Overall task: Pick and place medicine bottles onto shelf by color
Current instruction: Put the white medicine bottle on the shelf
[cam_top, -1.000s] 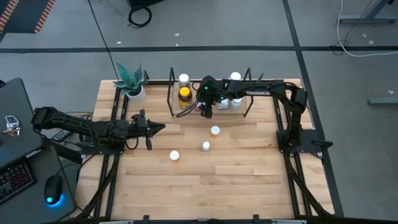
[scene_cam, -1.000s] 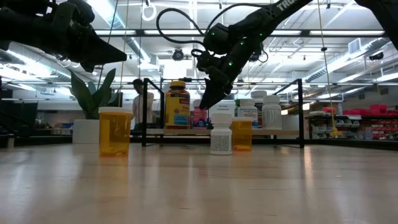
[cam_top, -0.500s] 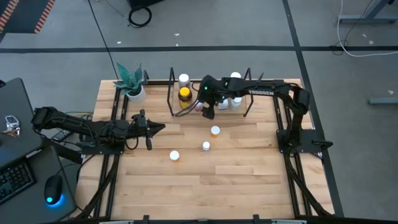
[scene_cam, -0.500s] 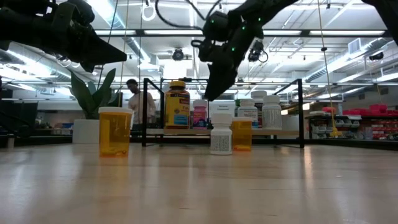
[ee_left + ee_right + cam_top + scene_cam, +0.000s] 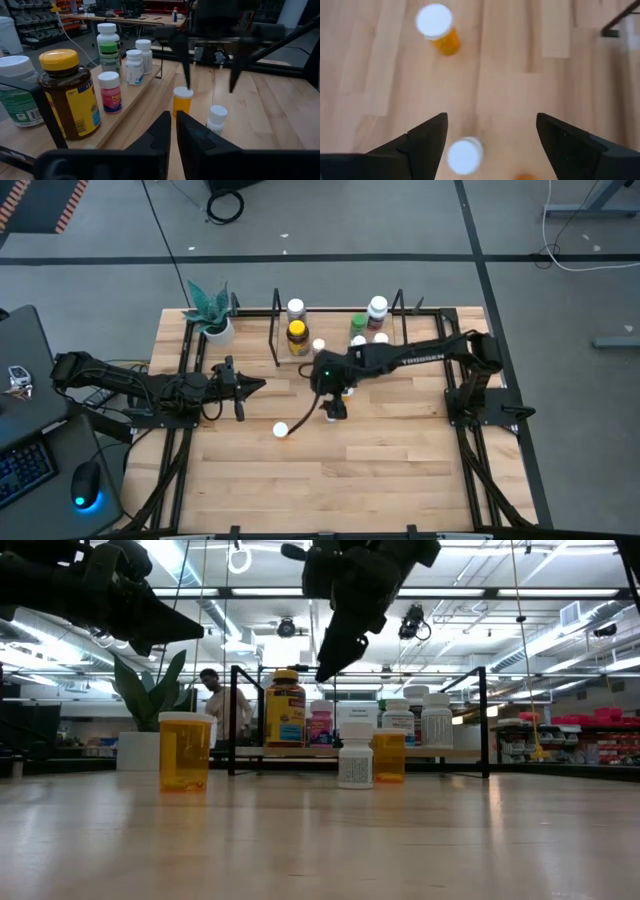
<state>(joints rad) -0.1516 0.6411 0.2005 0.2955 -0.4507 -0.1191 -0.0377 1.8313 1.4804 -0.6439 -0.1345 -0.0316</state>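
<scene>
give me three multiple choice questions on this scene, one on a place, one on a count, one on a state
1. Where is the amber bottle?
A. on the shelf
B. in the right claw
C. lying on the floor

2. How many bottles stand on the table off the shelf?
A. one
B. six
C. three

3. What state is the right claw in?
A. shut on a bottle
B. open and empty
C. resting on the shelf

Answers:
1 A: the amber bottle stands at one end of the shelf.
2 C: the low view shows three bottles on the table in front of the shelf.
3 B: the right claw hangs over the table with its fingers apart, holding nothing. The left claw waits on the table's left side.
</scene>
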